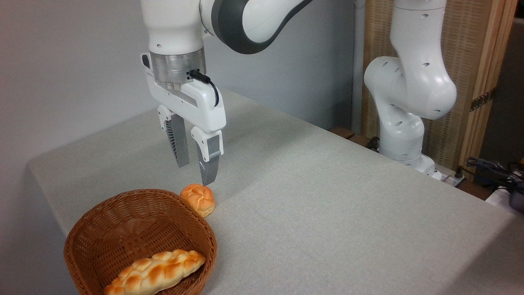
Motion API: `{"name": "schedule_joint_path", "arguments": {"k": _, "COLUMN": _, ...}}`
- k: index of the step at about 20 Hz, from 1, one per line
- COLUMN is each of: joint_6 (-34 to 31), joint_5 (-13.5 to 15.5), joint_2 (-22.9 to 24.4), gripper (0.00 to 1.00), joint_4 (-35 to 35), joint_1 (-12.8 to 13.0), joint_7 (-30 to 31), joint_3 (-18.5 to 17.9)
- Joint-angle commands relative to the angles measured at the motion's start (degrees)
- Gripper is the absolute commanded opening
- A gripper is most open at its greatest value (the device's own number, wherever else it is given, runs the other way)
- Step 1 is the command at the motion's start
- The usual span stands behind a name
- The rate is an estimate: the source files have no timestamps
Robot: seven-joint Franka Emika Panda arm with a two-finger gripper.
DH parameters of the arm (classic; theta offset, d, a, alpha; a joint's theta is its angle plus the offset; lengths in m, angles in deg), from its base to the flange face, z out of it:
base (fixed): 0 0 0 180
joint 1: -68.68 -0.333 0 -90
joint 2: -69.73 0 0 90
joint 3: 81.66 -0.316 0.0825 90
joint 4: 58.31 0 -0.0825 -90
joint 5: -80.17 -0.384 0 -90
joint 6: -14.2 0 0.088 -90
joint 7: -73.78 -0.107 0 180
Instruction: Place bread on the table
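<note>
The braided golden-brown bread (154, 272) lies inside the brown wicker basket (94, 229) at the lower left, leaning against its near wall. The table (319, 213) is covered in light grey-beige cloth. My gripper (195, 174) hangs open above the table, just behind the basket and right above a small round roll (198, 199). Nothing is between its fingers.
The round orange-brown roll sits on the cloth touching the basket's far rim. The arm's white base (403, 135) stands at the table's far right edge. Cables (491, 168) lie beyond the right edge. A grey wall runs behind.
</note>
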Motion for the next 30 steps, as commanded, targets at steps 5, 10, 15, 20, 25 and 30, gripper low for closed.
{"name": "schedule_joint_path", "arguments": {"k": 5, "joint_6": -0.11, "joint_5": 0.05, "joint_2": 0.12, "gripper": 1.00, "joint_4": -0.48, "joint_1": 0.44, "joint_7": -0.77, "joint_3": -0.71}}
{"name": "schedule_joint_path", "arguments": {"k": 10, "joint_6": -0.11, "joint_5": 0.05, "joint_2": 0.21, "gripper": 1.00, "joint_4": -0.48, "joint_1": 0.44, "joint_7": -0.77, "joint_3": -0.71}}
{"name": "schedule_joint_path", "arguments": {"k": 15, "joint_6": -0.11, "joint_5": 0.05, "joint_2": 0.12, "gripper": 1.00, "joint_4": -0.48, "joint_1": 0.44, "joint_7": -0.77, "joint_3": -0.71}}
{"name": "schedule_joint_path", "arguments": {"k": 20, "joint_6": 0.07, "joint_5": -0.22, "joint_2": 0.12, "gripper": 1.00, "joint_4": -0.57, "joint_1": 0.44, "joint_7": -1.20, "joint_3": -0.71}}
{"name": "schedule_joint_path", "arguments": {"k": 25, "joint_6": 3.40, "joint_5": -0.48, "joint_2": -0.14, "gripper": 1.00, "joint_4": -0.83, "joint_1": 0.27, "joint_7": -1.29, "joint_3": -1.15}}
{"name": "schedule_joint_path", "arguments": {"k": 30, "joint_6": 7.87, "joint_5": -0.66, "joint_2": -0.32, "gripper": 1.00, "joint_4": -0.66, "joint_1": 0.27, "joint_7": -1.38, "joint_3": -2.03}}
